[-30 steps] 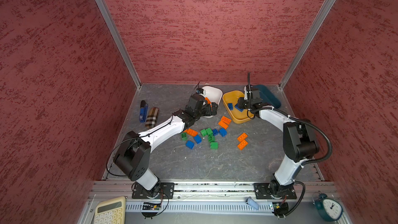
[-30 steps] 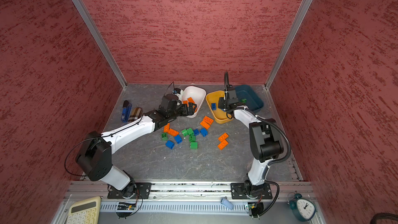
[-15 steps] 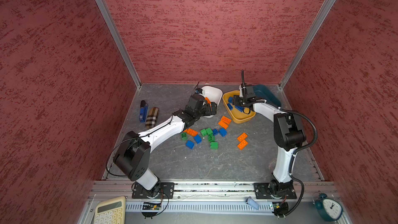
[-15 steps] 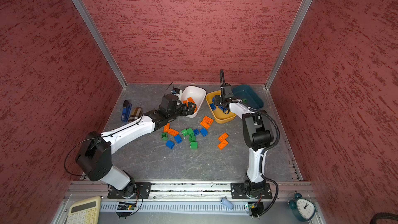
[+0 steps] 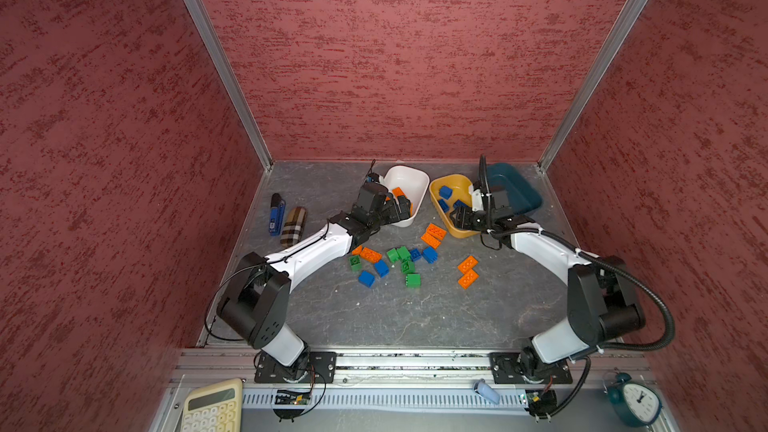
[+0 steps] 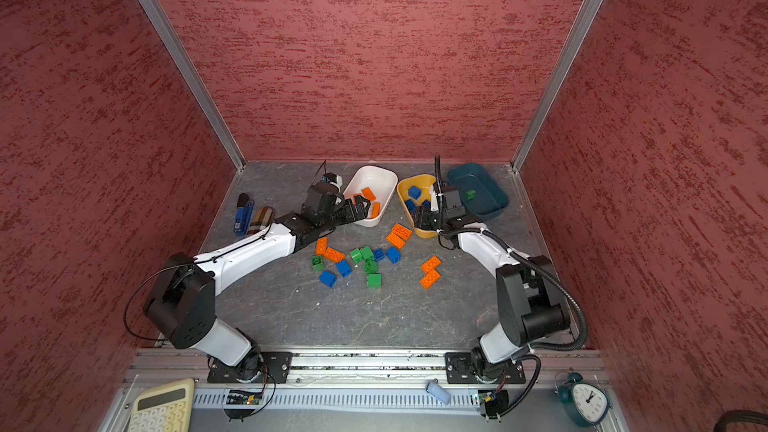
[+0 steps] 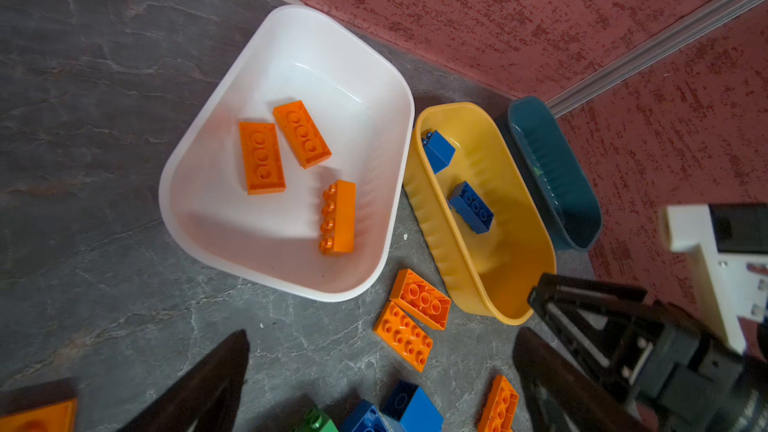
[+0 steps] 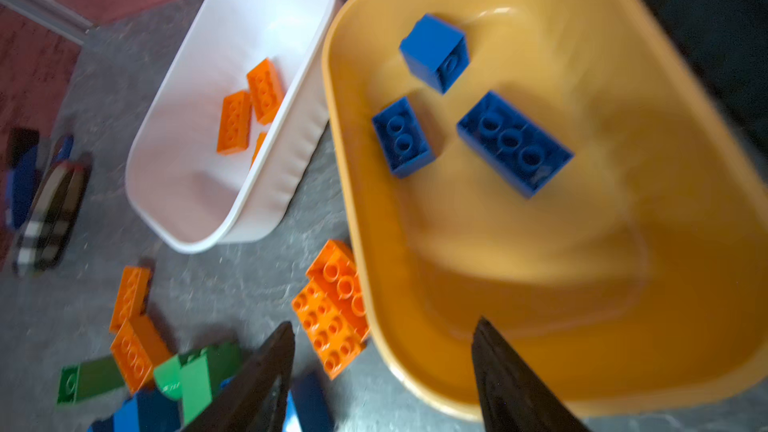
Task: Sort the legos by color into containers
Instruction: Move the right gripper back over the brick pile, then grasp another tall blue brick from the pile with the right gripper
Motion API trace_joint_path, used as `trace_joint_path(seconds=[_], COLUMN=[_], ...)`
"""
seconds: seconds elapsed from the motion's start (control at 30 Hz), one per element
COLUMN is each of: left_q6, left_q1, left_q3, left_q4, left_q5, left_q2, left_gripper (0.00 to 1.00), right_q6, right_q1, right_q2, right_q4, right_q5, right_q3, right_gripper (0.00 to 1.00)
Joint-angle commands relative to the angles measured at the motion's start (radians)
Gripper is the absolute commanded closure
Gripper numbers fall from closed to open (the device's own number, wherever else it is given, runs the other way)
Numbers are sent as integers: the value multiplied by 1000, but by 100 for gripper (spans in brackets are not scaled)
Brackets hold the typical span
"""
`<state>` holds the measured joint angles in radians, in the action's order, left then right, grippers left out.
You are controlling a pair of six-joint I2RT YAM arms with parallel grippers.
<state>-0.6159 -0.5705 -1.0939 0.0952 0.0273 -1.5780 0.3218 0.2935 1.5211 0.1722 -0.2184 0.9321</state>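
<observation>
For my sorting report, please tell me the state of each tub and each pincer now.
white tub, holds three orange bricks
yellow tub, holds three blue bricks
teal tub, one green brick visible
left pincer, open, empty
right pincer, open, empty
loose bricks, unsorted on the table

Lab cell: textured walls (image 5: 395, 56), rail-mounted arms (image 5: 311, 251)
</observation>
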Motion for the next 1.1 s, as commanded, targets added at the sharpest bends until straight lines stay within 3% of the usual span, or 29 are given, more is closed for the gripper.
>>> trace_joint_path(seconds=[0.0, 0.3, 0.47, 0.67, 1.0, 1.07], left_q6=[-40, -59, -63, -59, -58, -50], left_q1=[14, 21, 21, 23, 23, 23], left_q3=[15, 22, 21, 29, 22, 21], left_q4=[-25, -31, -26, -16, -10, -11], left_q5=[-6, -13, -14, -13, -17, -28], left_q2=[23, 22, 24, 29, 17, 17], left_gripper=[1, 1, 1, 1, 1, 0], right_q6=[-52, -199, -219, -227, -210, -198], right_q1=[65, 213, 269, 297, 315, 315], right_q2=[-61, 41, 126, 171, 200, 181], right_q4=[-50, 34, 53, 57, 45, 26], right_q5=[-81, -30, 67, 112, 158, 179], right_q3=[-59, -42, 8, 21, 22, 6], right_gripper=[33, 33, 35, 50, 59, 65])
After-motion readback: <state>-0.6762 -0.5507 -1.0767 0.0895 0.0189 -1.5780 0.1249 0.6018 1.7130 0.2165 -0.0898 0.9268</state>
